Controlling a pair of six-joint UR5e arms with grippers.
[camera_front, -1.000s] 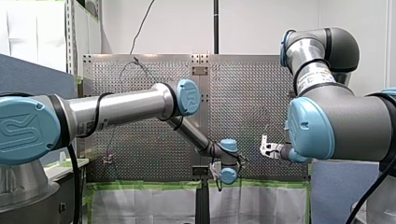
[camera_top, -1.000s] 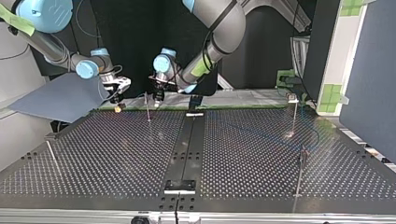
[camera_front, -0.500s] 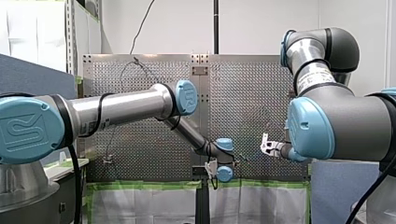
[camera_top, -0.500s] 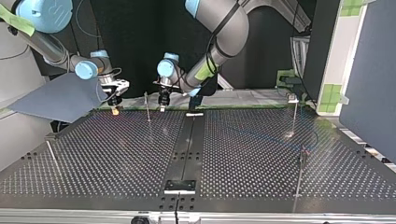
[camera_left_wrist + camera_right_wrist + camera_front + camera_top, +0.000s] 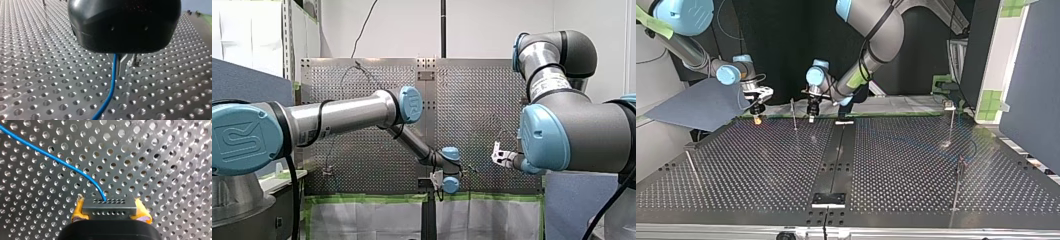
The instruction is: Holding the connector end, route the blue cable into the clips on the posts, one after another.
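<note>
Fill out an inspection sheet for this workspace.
Surface: perforated table, bare metal.
Job's things: blue cable; connector; thin posts standing on the table.
Clutter: nothing seen.
Tools: right tool shut on the connector with yellow pads; left tool low over the table, the blue cable running from it, grip unclear.
Cables: the blue cable leaves the connector and arcs over the table; black arm cable.
Surroundings: blue panel, green tape.
</note>
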